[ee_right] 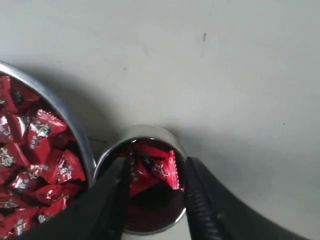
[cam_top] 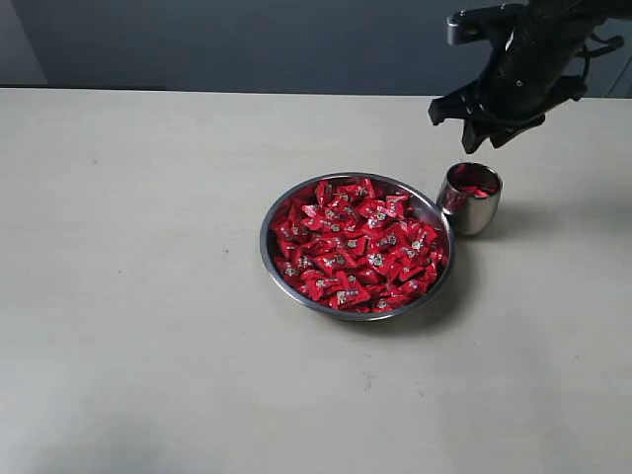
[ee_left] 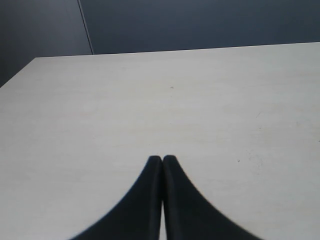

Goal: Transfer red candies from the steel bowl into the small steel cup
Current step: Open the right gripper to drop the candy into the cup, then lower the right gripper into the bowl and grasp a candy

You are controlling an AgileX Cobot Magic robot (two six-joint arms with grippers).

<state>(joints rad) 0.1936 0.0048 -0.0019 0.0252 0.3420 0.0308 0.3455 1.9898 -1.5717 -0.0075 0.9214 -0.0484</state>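
Pale table (cam_top: 148, 296): right claw (ee_right: 156, 167) spread open above small steel cup (cam_top: 470, 215) of red-wrapped candies (cam_top: 476, 191), right of wide steel bowl (cam_top: 267, 247); left claw (ee_left: 162, 160) closed.

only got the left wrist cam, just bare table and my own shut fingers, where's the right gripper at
Observer: The right gripper hangs directly over the small steel cup, with its jaws apart.
Operator: anything in the cup
Observer: Yes, a few red candies show inside it.
Operator: and the bowl
Observer: The steel bowl sits close beside the cup, on its left in the exterior view, and it is full of red candies.
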